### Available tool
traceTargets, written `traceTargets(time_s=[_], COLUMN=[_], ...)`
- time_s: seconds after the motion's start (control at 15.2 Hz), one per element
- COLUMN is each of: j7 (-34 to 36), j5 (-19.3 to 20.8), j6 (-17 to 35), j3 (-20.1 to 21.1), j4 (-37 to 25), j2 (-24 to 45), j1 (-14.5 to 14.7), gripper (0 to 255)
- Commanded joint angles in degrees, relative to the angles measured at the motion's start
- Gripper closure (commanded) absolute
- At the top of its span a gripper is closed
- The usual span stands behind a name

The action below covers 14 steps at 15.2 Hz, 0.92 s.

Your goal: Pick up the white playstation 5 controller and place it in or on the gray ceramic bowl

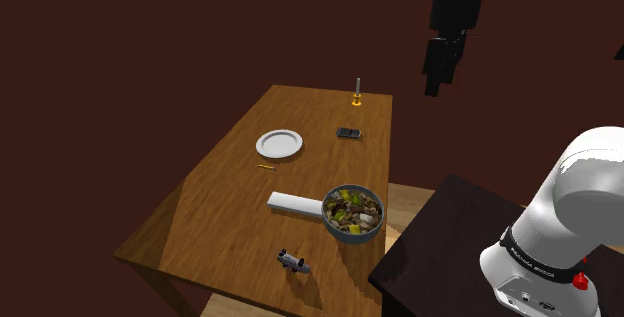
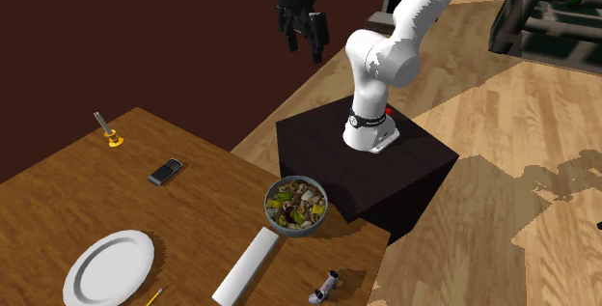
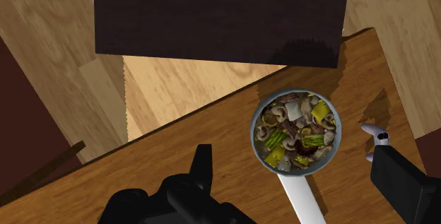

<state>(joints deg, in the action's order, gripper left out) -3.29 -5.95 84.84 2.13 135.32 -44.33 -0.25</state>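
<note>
One finger of the open, empty end effector hides part of the pale controller beside the bowl.

Controller: small, whitish-grey, by table edge. Bowl: grey, deep, upright, close to controller.

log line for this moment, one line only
gripper open, high, empty | controller on table near bowl, unheld | white dish empty
</note>
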Motion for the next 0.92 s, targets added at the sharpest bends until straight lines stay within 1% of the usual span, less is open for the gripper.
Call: traceTargets(time_s=[0.0,0.46,0.86], j7=[0.00,3.47,6.18], j5=[0.00,-4.69,-8.43], j6=[0.00,13.23,25.54], j3=[0.00,5.59,10.82], j4=[0.00,8.20,12.24], j2=[0.00,3.32,9.93], j1=[0.00,2.63,4.96], gripper=[0,0,0])
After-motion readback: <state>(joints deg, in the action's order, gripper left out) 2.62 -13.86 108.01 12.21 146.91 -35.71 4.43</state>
